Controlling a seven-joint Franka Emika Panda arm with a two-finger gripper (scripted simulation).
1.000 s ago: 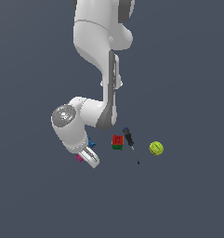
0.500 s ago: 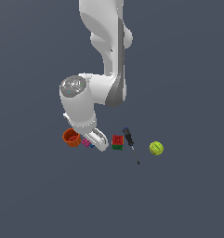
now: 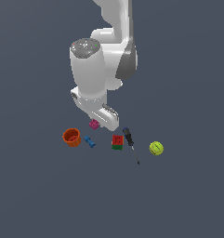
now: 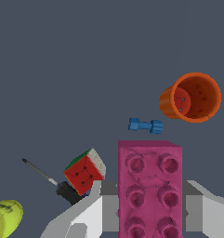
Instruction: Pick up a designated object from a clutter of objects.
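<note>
Clearly your pink brick (image 4: 149,188) is in the grasp: in the wrist view it sits studs-up between the two grey fingers (image 4: 88,216), which press against its long sides, so the gripper (image 3: 100,122) is clamped on it. In the exterior view the pink brick shows only as a small corner peeking out beside the hand, above the row of other items, which suggests it is already off the floor (the contact point itself is hidden by the hand, so treat that as a judgement).

Around it, nothing else is touching the brick. The blue piece (image 3: 89,142) lies just below it in the exterior view, with the orange cup (image 3: 72,137) toward that view's left. The red-green cube (image 3: 116,142) and the screwdriver (image 3: 130,143) lie close together toward that view's right, and the yellow-green ball (image 3: 156,148) sits further out, well apart.

You are in the lift stage, I would say. What the next move calls for is a straight rise with the clamp held firm, clear of the blue piece and cube.
</note>
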